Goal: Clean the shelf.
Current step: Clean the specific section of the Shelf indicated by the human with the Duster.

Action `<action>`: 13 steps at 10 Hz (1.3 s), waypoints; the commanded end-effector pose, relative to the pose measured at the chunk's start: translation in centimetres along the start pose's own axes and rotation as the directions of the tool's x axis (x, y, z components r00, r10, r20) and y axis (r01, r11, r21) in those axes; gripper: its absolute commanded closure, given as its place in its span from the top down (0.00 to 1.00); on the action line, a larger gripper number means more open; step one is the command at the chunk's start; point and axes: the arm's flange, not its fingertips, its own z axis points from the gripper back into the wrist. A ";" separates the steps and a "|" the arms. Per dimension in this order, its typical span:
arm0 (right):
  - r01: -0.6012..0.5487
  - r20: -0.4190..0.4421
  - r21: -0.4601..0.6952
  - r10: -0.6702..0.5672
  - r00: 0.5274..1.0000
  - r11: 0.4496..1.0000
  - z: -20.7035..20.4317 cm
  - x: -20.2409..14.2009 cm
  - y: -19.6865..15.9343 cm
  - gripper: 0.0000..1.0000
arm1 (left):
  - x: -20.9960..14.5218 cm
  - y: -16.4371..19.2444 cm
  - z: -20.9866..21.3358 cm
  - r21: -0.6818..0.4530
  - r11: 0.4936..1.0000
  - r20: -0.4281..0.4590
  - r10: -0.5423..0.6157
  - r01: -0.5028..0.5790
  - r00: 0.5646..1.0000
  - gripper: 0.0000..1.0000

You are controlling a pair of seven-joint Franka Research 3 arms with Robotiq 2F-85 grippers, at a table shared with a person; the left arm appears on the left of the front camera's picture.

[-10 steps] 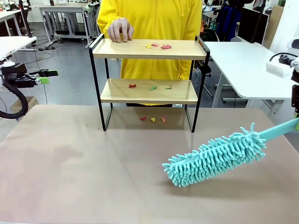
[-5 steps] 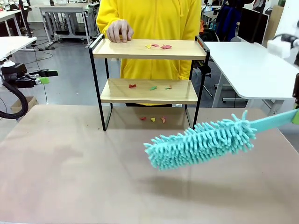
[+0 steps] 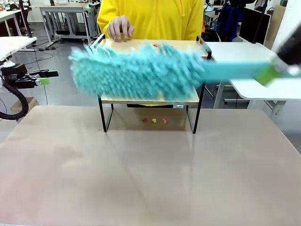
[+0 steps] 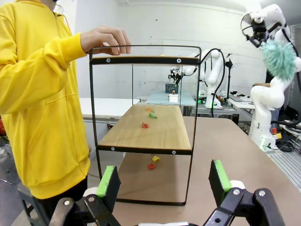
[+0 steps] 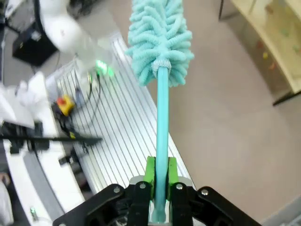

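Shelf stands on the brown table, out ahead of both grippers. Paper scraps lie on its lower board and on the table beneath it. A person's hand rests on the top board's far edge, at the end nearer the left gripper.

The right gripper is clamped on the teal handle of a fluffy duster, whose head reaches well beyond its fingertips. The head is motion-blurred in the front view and crosses the shelf's front. In the left wrist view it hangs in the air on the robot's side, apart from the frame.

The left gripper waits off the shelf's end, pads spread, holding nothing.

I judge the sweep is about to start, with no board wiped yet. Next, the head needs lowering onto a board and drawing along it, clear of the side rails and the person's hand.
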 end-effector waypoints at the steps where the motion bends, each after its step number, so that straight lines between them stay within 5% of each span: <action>1: 0.167 0.170 -0.068 -0.154 0.973 0.984 -1.5 4.5 1.8 0.14 | 0.3 -0.2 0.0 -0.004 1.000 0.000 -0.005 0.005 1.000 1.00; 3: 0.384 0.261 -0.099 -0.349 0.900 0.918 -3.9 10.2 2.5 0.14 | 0.3 -0.2 0.0 -0.004 1.000 0.000 -0.005 0.005 1.000 1.00; 5: 0.474 0.302 -0.098 -0.427 0.852 0.875 -5.6 14.6 2.1 0.14 | 0.3 -0.2 0.0 -0.004 1.000 0.000 -0.005 0.005 1.000 1.00; 6: 0.496 0.274 -0.063 -0.462 0.843 0.866 -5.7 15.3 0.5 0.14 | 0.3 -0.2 0.0 -0.004 1.000 0.000 -0.005 0.005 1.000 1.00; 7: 0.418 0.277 -0.074 -0.384 0.881 0.906 -6.1 12.4 2.1 0.14 | 0.3 -0.2 0.0 -0.004 1.000 0.000 -0.005 0.005 1.000 1.00; 11: 0.424 0.265 -0.075 -0.392 0.881 0.903 -6.5 13.7 1.8 0.14 | 0.3 -0.2 0.0 -0.004 1.000 0.000 -0.005 0.005 1.000 1.00; 13: 0.622 0.389 -0.140 -0.535 0.750 0.770 -5.9 19.9 5.8 0.14 | 0.3 -0.2 0.0 -0.004 1.000 0.000 -0.005 0.005 1.000 1.00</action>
